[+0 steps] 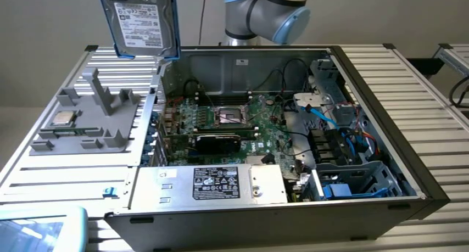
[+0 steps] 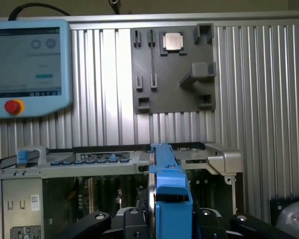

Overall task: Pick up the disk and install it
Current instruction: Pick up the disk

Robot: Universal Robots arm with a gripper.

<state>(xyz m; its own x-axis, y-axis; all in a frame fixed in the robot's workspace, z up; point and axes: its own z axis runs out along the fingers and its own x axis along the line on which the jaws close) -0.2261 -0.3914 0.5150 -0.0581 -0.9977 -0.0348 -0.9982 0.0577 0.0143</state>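
Note:
The disk (image 1: pixel 140 22), a silver-grey drive with a white label in a blue frame, hangs upright in the air above the exterior view's left wall of the open computer case (image 1: pixel 381 93). In the wrist view I look along the disk's (image 2: pixel 168 191) blue edge. My gripper (image 2: pixel 167 221) is shut on it, with a black finger (image 2: pixel 97 220) pressing each flat side. Below the disk lie the case's rim and the boards inside.
A grey fixture plate (image 1: pixel 95 126) with a small silver CPU chip (image 1: pixel 62 119) lies on the slatted table beside the case. Inside the case are the motherboard (image 1: pixel 227 123), a silver box with a black label (image 1: pixel 219 183) and a drive cage (image 1: pixel 352 183). A teach pendant (image 2: pixel 27 64) lies nearby.

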